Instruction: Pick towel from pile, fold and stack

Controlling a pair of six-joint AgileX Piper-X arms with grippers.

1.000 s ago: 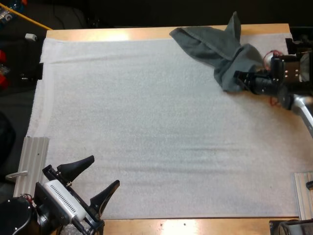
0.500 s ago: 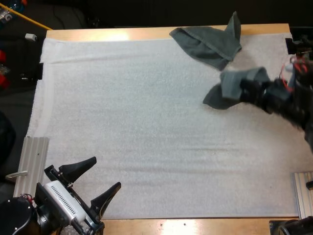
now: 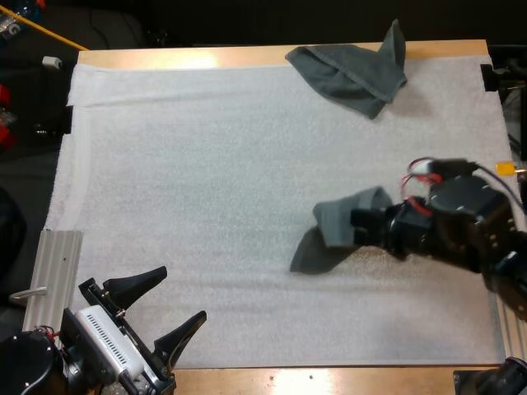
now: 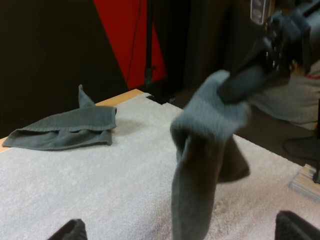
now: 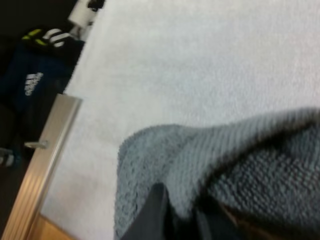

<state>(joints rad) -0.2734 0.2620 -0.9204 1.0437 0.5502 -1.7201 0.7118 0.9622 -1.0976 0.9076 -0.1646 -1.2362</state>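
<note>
A dark grey-green towel (image 3: 338, 232) hangs from my right gripper (image 3: 369, 228), lifted above the mat's right-centre with its lower end drooping toward the mat. The same towel (image 4: 202, 165) dangles in the left wrist view, and its nap (image 5: 235, 175) fills the space around the right fingers, which are shut on it. A second crumpled towel (image 3: 352, 72) lies at the mat's far edge; it also shows beyond the hanging one (image 4: 65, 131). My left gripper (image 3: 161, 313) rests open at the mat's near left corner, holding nothing.
The white mat (image 3: 206, 181) covers most of the wooden table. Metal rails sit at the near left (image 3: 51, 276) and near right (image 3: 510, 329) edges. Wide bare mat lies between the two grippers.
My right gripper has carried one towel away from the far pile, moving toward the near side and the middle of the mat. The other towel stayed at the far edge. The left arm barely shifted.
</note>
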